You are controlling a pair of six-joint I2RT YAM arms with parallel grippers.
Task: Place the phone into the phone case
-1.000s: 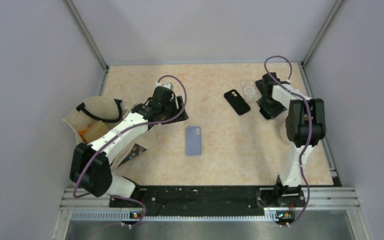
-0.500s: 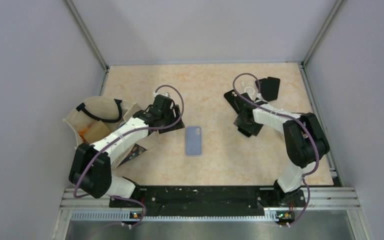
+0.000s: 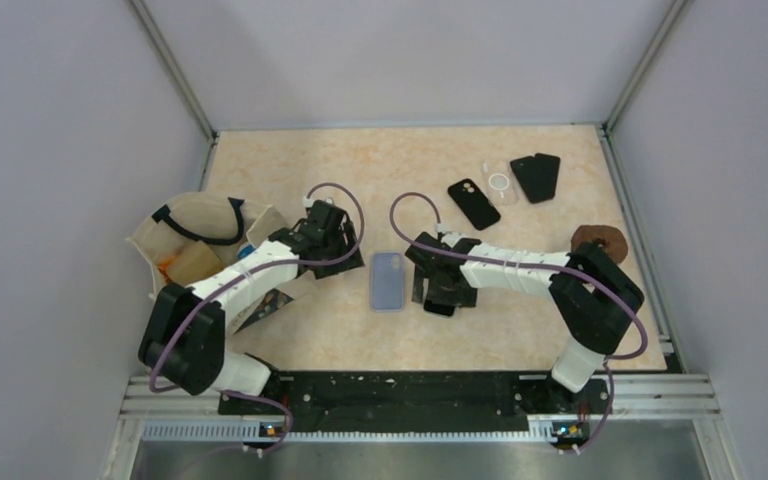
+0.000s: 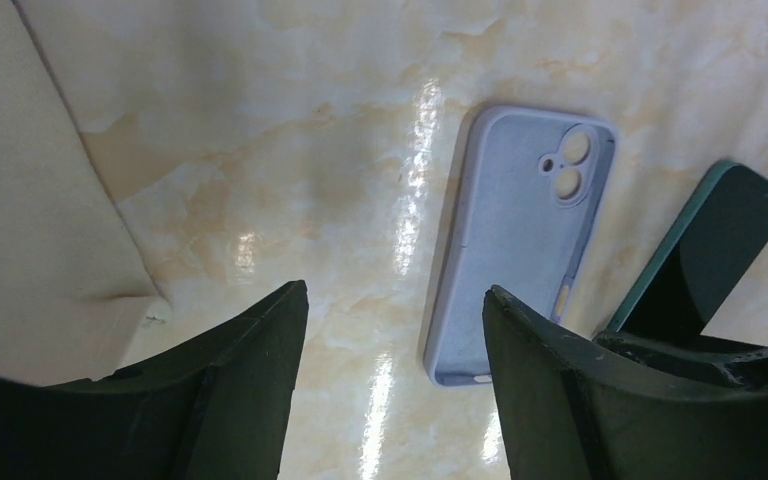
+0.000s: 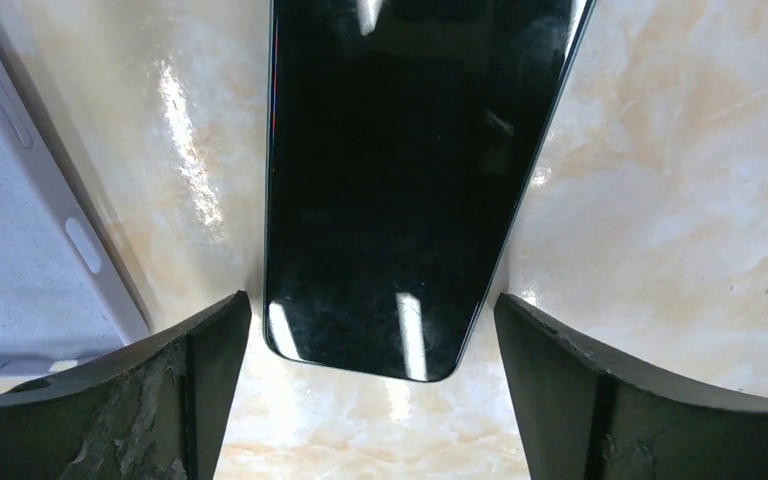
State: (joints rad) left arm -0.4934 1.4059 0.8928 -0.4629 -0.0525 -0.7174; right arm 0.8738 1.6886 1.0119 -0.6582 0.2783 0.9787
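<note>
One phone (image 5: 410, 180), dark-screened with a green edge, lies on the marbled table (image 3: 290, 170) just right of the lavender phone case (image 4: 520, 230), near the middle of the overhead view. From above it is almost wholly covered by the right gripper (image 5: 372, 300). In the right wrist view its far end runs off the top of the frame. The jaws stand wide astride its near end. A sliver of table shows at the left finger, but whether the right finger touches the phone's edge cannot be told. The case lies flat, apart from the phone, its camera holes toward the top of the left wrist view. The right wrist view catches only part of it, at the left edge.

Upper left of the case, the left gripper (image 4: 392, 295) hangs spread and empty, with bare table between its fingers. A cream bag (image 3: 195, 240) sits at the left, partly under that arm. Upper right lie a black case (image 3: 473, 203), a clear case (image 3: 500, 183), two dark slabs (image 3: 535, 177) too small to identify, and a brown disc (image 3: 600, 240).
</note>
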